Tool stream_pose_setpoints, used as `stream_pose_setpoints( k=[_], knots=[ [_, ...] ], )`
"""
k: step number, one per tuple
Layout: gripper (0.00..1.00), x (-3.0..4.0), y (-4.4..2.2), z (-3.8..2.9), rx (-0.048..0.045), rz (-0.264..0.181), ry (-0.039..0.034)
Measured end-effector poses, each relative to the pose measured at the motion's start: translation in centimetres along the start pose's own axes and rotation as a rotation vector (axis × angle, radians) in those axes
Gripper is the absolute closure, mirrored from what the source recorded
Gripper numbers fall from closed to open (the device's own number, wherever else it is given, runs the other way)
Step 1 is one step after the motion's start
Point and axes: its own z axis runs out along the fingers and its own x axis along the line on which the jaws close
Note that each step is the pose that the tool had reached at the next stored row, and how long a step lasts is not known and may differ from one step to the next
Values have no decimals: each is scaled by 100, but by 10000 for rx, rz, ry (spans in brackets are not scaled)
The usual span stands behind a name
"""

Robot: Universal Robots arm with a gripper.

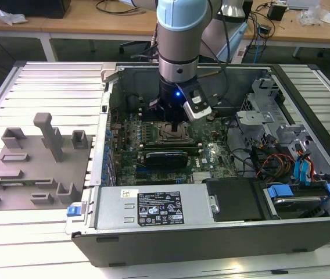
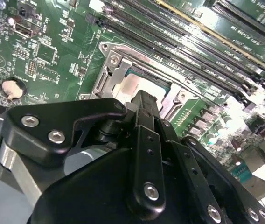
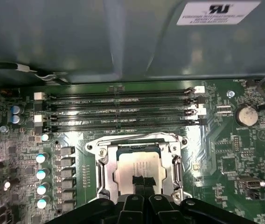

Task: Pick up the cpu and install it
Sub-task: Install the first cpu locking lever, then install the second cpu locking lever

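Directly under the gripper sits the cpu, its silvery lid inside the socket frame on the motherboard. Fingertips look pressed together, almost touching, resting on or just above the lid's near edge; I can't tell contact from hover. Nothing seems pinched between them, so the chip looks seated or nearly so, not carried.

Risks, my judgement:
- If the cpu is slightly skewed in the socket, any downward push from the closed tips could bend the contacts beneath. Skew isn't verifiable from these angles.
- Tips sit off-centre toward the chip's edge, so pressing there could tip the far edge up.
- A sideways drag could slide the chip against the frame.
- The metal frame flanks the fingers closely on both sides; opening wide here could clip it.

View differences:
- First wrist view looks straight down the fingers: chip outline against the frame on all but the near side, RAM slots beyond the gripper, coin cell off to one side.
- Second wrist view looks over the gripper's linkage from the side: shows the fingers coming down at the chip and its height in the socket, but the linkage hides the near half.
- Exterior view gives context only: arm reaching down into the open PC case, gripper over the socket, grey fixture tray well apart outside the case.
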Motion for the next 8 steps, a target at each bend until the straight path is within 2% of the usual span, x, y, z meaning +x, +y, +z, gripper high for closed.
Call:
stream_pose_setpoints(
  k=[2, 8],
  knots=[
    [89, -3, 3, -54, 34, -1, -2],
    [89, -3, 4, -59, 55, -3, -3]
  ],
)
